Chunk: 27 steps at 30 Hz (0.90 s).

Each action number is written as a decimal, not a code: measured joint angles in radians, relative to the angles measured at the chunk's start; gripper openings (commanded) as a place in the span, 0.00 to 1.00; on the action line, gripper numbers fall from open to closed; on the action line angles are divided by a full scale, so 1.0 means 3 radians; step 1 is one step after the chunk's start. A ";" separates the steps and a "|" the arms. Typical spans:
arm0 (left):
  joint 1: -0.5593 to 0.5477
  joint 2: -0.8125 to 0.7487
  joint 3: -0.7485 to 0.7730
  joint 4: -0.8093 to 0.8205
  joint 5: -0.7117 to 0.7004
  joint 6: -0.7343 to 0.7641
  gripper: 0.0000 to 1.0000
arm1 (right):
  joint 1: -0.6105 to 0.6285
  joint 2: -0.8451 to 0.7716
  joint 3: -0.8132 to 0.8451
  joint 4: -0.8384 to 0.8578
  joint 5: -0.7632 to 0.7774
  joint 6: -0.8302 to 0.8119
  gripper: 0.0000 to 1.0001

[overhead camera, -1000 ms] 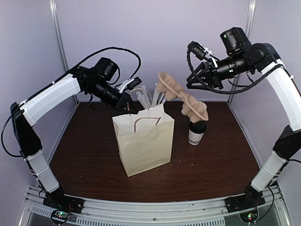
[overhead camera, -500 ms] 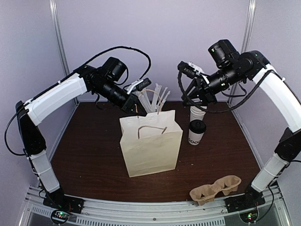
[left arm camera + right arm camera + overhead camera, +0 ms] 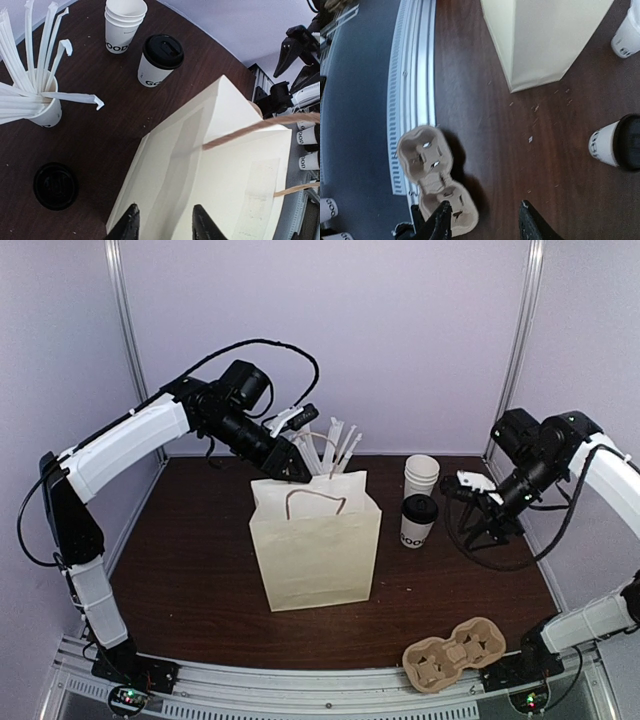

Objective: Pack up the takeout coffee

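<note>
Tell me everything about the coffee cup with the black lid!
The takeout coffee cup is white paper with dark letters near its bottom and a round black plastic lid pressed on top. It stands upright on the dark brown table, near the stack of lidless cups and to the right of the paper bag, apart from both. Only the table touches it.

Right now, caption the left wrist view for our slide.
Parted jaws over a cream paper bag; black-lidded white paper cup stands beyond.
</note>
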 measured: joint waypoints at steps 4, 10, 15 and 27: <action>0.0001 -0.0019 -0.0001 0.0005 -0.0139 -0.0006 0.46 | 0.0198 -0.0097 -0.0596 -0.0149 0.0259 -0.0360 0.53; 0.0000 -0.0214 -0.0121 0.0121 -0.0277 -0.0061 0.46 | 0.0730 -0.0079 -0.1266 -0.0055 0.0665 -0.0470 0.56; 0.0001 -0.0385 -0.0278 0.0210 -0.0310 -0.0120 0.48 | 0.0834 0.0195 -0.1579 0.0140 0.0979 -0.0467 0.57; 0.0001 -0.0437 -0.0373 0.0299 -0.0323 -0.0159 0.49 | 0.0954 0.0642 -0.1924 0.0819 0.1293 -0.0430 0.34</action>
